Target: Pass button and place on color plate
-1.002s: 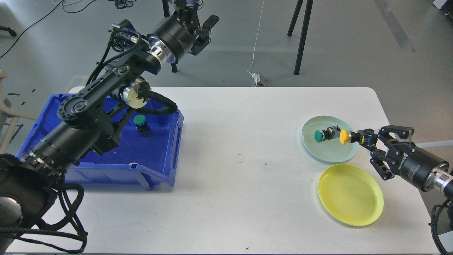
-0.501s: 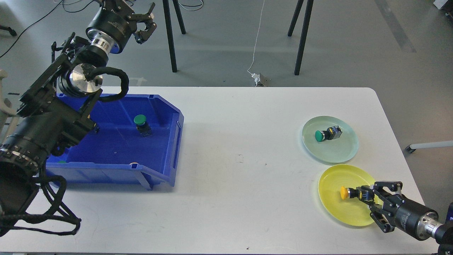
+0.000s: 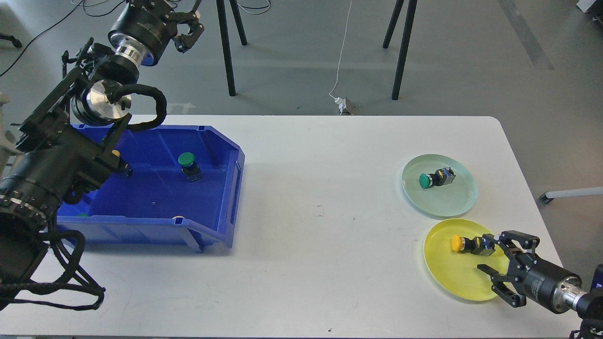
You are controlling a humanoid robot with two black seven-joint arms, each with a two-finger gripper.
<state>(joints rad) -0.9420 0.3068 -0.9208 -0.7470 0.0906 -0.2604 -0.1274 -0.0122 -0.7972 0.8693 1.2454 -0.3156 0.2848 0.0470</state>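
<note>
A yellow-capped button (image 3: 464,244) lies on its side on the yellow plate (image 3: 452,278) at the table's right front. My right gripper (image 3: 490,254) is open just right of it, its jaws spread apart around the button's rear end, not clamping it. A green-capped button (image 3: 435,178) lies on the pale green plate (image 3: 459,197). Another green-capped button (image 3: 189,165) stands in the blue bin (image 3: 207,221). A yellow-capped one (image 3: 118,160) shows in the bin beside my left arm. My left gripper (image 3: 186,21) is open, raised high past the table's far left edge.
The white table (image 3: 320,263) is bare between the bin and the plates. Black stand legs (image 3: 400,52) and a white cable (image 3: 341,61) are on the floor behind the table. My left arm overhangs the bin's left side.
My right gripper has let go of the yellow button, which now rests on the yellow plate, and its jaws have spread. My left gripper has moved left.
</note>
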